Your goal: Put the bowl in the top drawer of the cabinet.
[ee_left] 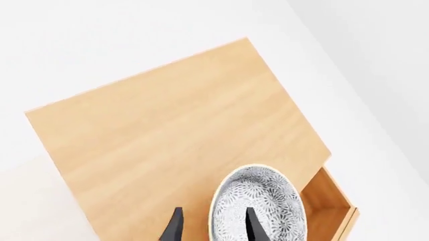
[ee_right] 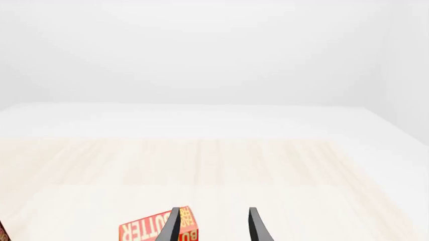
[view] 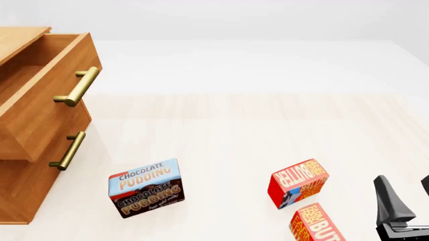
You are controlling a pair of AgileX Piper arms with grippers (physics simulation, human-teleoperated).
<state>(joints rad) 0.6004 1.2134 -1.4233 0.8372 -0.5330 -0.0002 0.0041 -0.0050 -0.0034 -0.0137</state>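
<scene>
The round, lace-patterned bowl is pinched at its rim by the left gripper above the wooden cabinet — the right gripper is seen parted, empty.

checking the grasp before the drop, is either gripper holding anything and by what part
The left gripper holds the bowl by its rim, one finger inside, one outside. The right gripper is open and empty.

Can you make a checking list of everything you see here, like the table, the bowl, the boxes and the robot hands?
Surface: pale wooden table.
Job's things: cabinet at left; top drawer pulled open; bowl above the cabinet, rim between the left gripper's fingers.
Clutter: chocolate pudding box, two red butter boxes.
Grippers: left gripper on the bowl; right gripper open, empty.
Cables: nothing seen.
Surroundings: plain white backdrop.
</scene>
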